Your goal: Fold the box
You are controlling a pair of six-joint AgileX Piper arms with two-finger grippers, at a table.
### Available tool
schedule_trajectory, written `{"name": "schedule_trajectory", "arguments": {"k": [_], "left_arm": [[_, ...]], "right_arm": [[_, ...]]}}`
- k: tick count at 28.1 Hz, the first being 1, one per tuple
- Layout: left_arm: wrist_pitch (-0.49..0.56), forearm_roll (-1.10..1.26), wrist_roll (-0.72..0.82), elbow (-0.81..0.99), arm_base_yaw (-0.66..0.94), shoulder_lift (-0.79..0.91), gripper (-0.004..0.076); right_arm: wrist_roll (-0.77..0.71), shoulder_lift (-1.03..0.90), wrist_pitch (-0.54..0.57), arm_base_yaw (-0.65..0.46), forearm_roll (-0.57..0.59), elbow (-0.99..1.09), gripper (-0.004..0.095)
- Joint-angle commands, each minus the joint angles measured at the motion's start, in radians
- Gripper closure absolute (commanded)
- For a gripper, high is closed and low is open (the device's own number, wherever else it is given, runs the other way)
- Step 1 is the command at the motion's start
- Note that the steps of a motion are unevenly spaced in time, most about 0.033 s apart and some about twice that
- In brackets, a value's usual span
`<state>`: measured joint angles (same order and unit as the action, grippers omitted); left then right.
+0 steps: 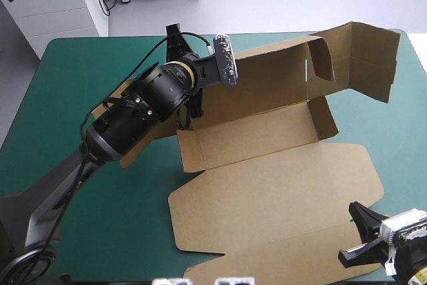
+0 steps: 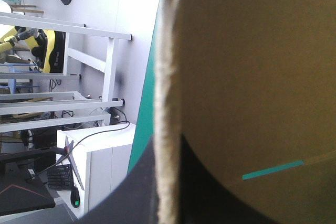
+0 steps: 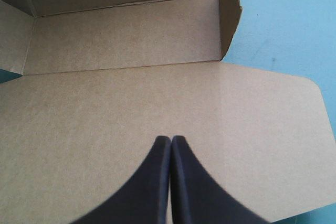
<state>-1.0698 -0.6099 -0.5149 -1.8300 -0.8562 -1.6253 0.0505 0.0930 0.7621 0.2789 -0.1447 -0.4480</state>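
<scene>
With our left gripper (image 2: pixel 167 141) we are pinching a raised wall edge of the brown cut-board box (image 1: pixel 267 185); our right gripper (image 3: pixel 170 141) is hovering clenched over its flat lid.

The box (image 1: pixel 267 185) is matt brown board, its cut edge fibrous.

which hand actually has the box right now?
The left hand: it is shut on a raised wall edge of the box. The right hand is shut on nothing, above the flat panel.
</scene>
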Motion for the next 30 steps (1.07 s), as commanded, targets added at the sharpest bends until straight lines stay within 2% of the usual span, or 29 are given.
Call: {"name": "schedule_trajectory", "arguments": {"k": [1, 7, 13, 18, 22, 30], "left_arm": [[0.092, -0.059, 0.003, -0.032, -0.006, 0.045, 0.0731], [0.169, -0.099, -0.018, 0.009, -0.006, 0.045, 0.0731], [0.269, -0.128, -0.016, 0.156, -0.006, 0.047, 0.0731], [0.392, -0.296, 0.113, 0.280, -0.006, 0.047, 0.0731], [0.469, -0.348, 0.137, 0.327, -0.006, 0.049, 0.0731], [0.560, -0.533, 0.351, 0.480, -0.006, 0.134, 0.0731]], "right_arm": [[-0.006, 0.012, -0.082, 0.000, -0.013, -0.026, 0.0927], [-0.004, 0.012, -0.084, 0.000, -0.018, -0.028, 0.0927], [-0.004, 0.012, -0.084, 0.000, -0.018, -0.028, 0.0927], [-0.012, 0.012, -0.086, 0.000, -0.018, -0.030, 0.0927], [-0.023, 0.024, -0.089, 0.000, -0.018, -0.032, 0.0927], [-0.027, 0.162, -0.103, 0.000, 0.001, -0.137, 0.0927]]}}
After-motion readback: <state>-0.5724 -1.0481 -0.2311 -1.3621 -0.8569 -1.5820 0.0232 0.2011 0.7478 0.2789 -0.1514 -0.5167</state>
